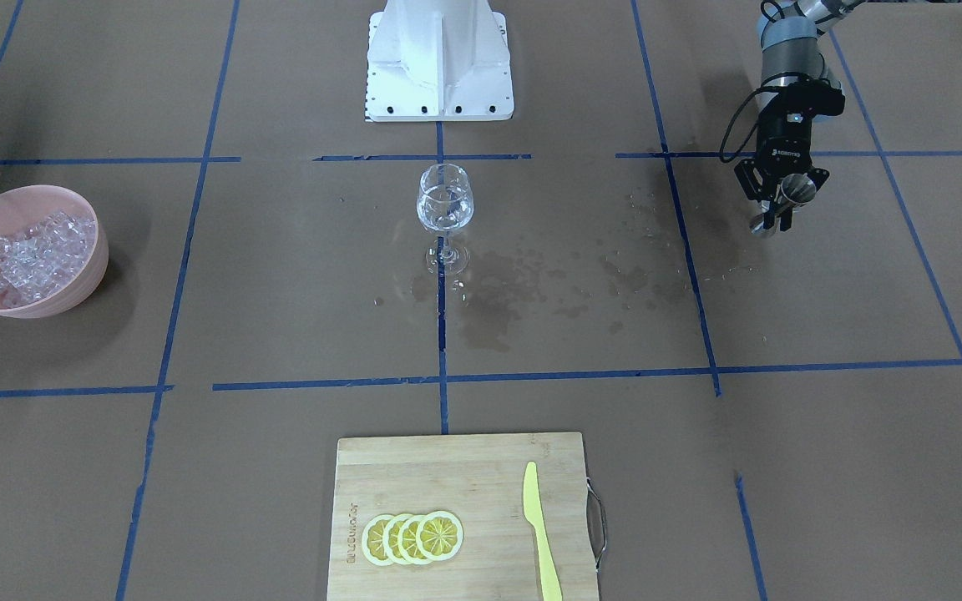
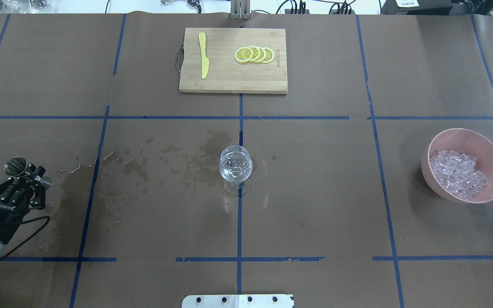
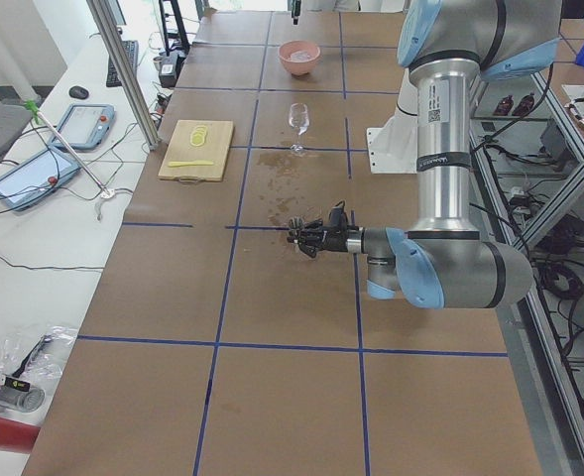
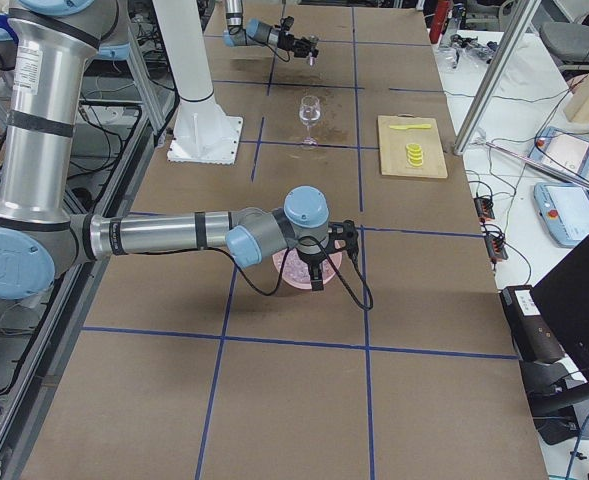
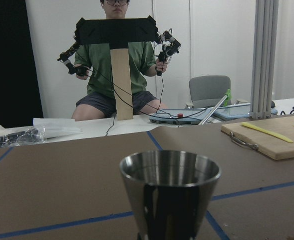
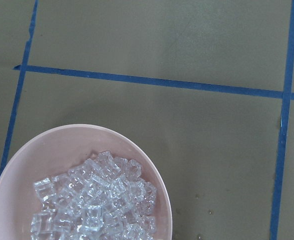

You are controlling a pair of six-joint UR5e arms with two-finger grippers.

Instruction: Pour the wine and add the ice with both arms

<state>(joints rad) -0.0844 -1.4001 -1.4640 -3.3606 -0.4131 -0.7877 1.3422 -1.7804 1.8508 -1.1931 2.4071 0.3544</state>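
While left claw [image 2: 36, 174] pinches steel cup [image 2: 16, 166] — cup upright.

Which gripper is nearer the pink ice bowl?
Right. The right gripper hangs close by the pink bowl; the left gripper, holding a steel cup, is far past the wine glass.

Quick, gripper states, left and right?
Left gripper: shut on the steel jigger.
Right gripper: above the pink bowl; open.
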